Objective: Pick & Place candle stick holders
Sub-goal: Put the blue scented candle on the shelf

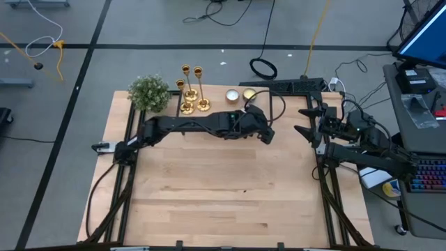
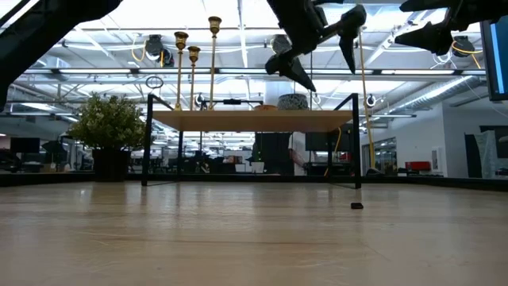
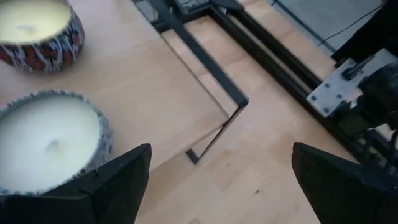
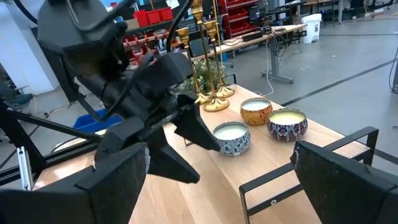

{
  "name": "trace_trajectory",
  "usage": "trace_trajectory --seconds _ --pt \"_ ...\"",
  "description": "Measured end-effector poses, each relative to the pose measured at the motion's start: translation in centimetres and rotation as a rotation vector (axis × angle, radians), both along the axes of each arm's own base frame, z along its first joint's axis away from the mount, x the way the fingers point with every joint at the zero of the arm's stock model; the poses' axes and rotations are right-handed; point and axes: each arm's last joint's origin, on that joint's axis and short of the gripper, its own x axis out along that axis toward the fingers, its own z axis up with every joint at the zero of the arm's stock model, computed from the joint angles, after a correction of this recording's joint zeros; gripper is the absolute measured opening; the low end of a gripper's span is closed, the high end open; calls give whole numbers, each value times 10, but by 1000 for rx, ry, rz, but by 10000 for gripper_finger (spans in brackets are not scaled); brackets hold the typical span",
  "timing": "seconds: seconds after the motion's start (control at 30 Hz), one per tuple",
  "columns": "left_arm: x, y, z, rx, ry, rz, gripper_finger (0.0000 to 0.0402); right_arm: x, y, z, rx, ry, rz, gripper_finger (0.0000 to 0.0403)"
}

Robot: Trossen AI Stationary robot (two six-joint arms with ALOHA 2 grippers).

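Note:
Three slim gold candle stick holders (image 1: 191, 89) stand upright on their round bases on a raised wooden shelf (image 2: 250, 119) at the table's far side. They also show in the low view (image 2: 194, 67) and the right wrist view (image 4: 208, 74). My left gripper (image 1: 265, 132) is open and empty. It hangs above the table just right of the shelf's candles (image 3: 43, 140), well to the right of the holders. My right gripper (image 1: 305, 121) is open and empty at the table's right side, pointing toward the left arm.
A small green bushy plant (image 1: 149, 93) stands left of the holders, on the table beside the shelf. Three short round candles (image 4: 256, 112) sit to their right. The shelf's black frame leg (image 3: 217, 134) stands near my left gripper. The near half of the table (image 1: 223, 195) is bare wood.

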Motion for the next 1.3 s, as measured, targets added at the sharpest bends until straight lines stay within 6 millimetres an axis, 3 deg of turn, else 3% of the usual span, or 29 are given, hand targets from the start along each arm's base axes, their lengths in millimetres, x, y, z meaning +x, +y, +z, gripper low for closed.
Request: trace_trajectory --seconds 0.23,1.1,1.3 --pt "2 5 -10 -20 25 10 387 0 0 0 0 0 0 380" --pt "-7 21 -15 -18 117 77 378 0 0 0 -17 7 1 380" --pt "-6 17 -13 -47 89 55 370 0 0 0 -17 7 1 380"
